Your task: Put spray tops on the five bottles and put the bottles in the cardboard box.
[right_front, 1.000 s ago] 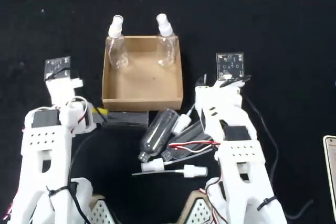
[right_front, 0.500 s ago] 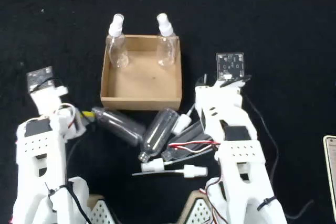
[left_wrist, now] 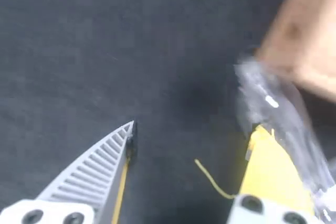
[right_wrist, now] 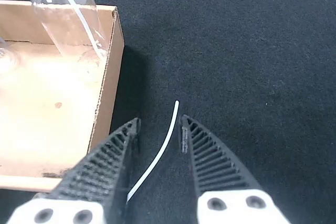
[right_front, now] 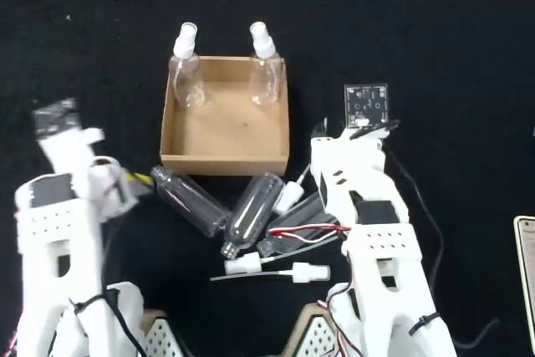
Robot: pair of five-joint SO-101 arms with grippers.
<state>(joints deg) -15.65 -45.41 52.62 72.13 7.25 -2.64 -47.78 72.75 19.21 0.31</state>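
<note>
The open left hand (left_wrist: 191, 129) was at the bottle's end. The right hand (right_wrist: 160, 121), open, straddled a tube (right_wrist: 157, 157) beside the box (right_front: 226, 162).

A square, open-topped brown cardboard box (right_front: 224, 162) sits on the black cloth-covered bench (right_front: 451, 56). Inside it, a clear plastic capped bottle (right_front: 185, 77) stands in the far left corner and a second capped bottle (right_front: 264, 77) in the far right. Just before the box lie the left bottle (right_front: 188, 201), the middle bottle (right_front: 253, 206) and the right bottle (right_front: 292, 216), which is partly under the right arm. Nearer still lie two white plastic spray tops (right_front: 238, 265), side by side. The left claw (left_wrist: 191, 129) is at the left bottle's outer end.
</note>
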